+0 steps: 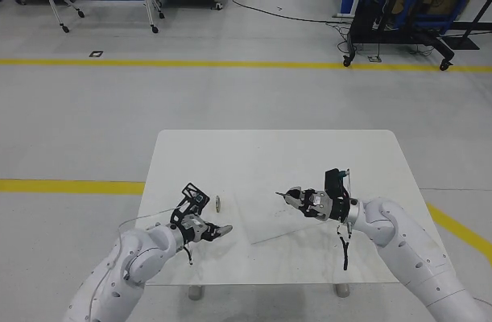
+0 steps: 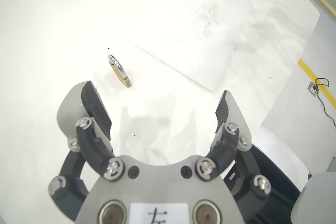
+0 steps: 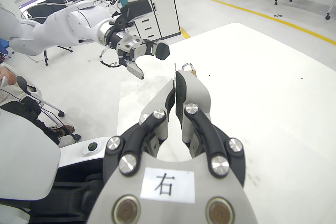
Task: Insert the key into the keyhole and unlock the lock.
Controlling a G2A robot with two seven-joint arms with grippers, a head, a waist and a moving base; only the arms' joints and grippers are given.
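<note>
A small brass padlock (image 1: 218, 203) with a silver shackle lies on the white table (image 1: 270, 153), left of centre. My left gripper (image 1: 217, 231) hovers just nearer the front edge than the padlock (image 2: 119, 70), and this gripper (image 2: 157, 99) is open with nothing between its fingers. My right gripper (image 1: 290, 196) is out over the middle of the table, pointing left toward the lock. In its own view it (image 3: 175, 83) is shut on the key (image 3: 174, 70), whose thin blade sticks out past the fingertips. The padlock (image 3: 189, 68) lies just beyond them, and the open left gripper (image 3: 147, 59) is farther off.
A thin clear sheet (image 2: 199, 51) lies flat on the table between the two grippers. The far half of the table (image 1: 310, 149) is bare. Yellow floor lines (image 1: 229, 62) run behind and beside the table.
</note>
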